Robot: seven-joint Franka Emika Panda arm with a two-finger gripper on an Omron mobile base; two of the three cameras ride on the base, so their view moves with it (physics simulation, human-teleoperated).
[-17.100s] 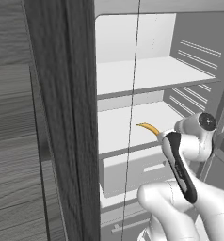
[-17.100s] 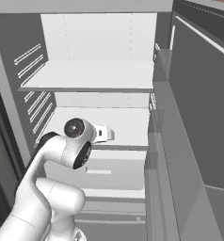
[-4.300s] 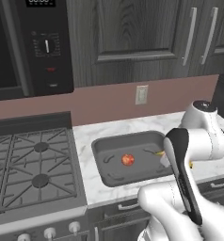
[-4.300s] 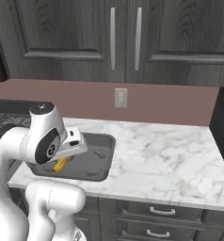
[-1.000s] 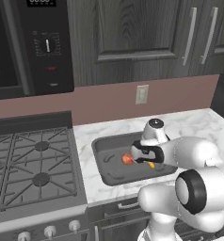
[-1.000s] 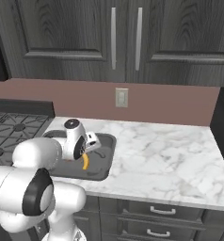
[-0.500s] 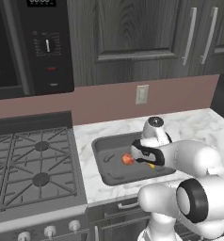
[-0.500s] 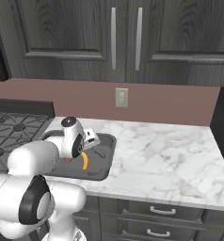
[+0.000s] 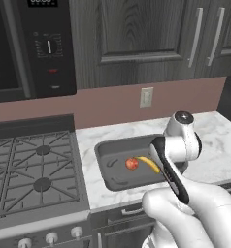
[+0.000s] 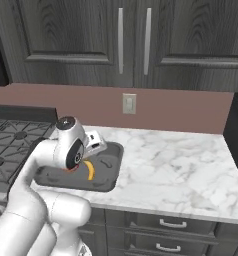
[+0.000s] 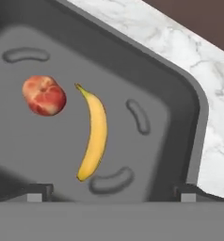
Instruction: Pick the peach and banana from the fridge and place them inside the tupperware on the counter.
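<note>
The banana (image 11: 94, 136) lies flat on the floor of the dark grey tupperware (image 11: 184, 99), with the peach (image 11: 44, 95) just beside it, the two apart. In the left base view the peach (image 9: 132, 163) and banana (image 9: 150, 163) sit near the middle of the tupperware (image 9: 104, 160), which rests on the white marble bench (image 9: 213, 140) next to the stove grates (image 9: 32, 169). The pincer (image 11: 111, 192) hovers above the tray with its fingertips (image 11: 37, 191) spread wide, holding nothing. From the right base view, the banana (image 10: 89, 171) shows beside the arm's wrist, inside the tupperware (image 10: 111, 172) on the bench (image 10: 181, 165). A wall outlet (image 10: 129, 104) sits on the backsplash below dark wood cabinets (image 10: 91, 40).
</note>
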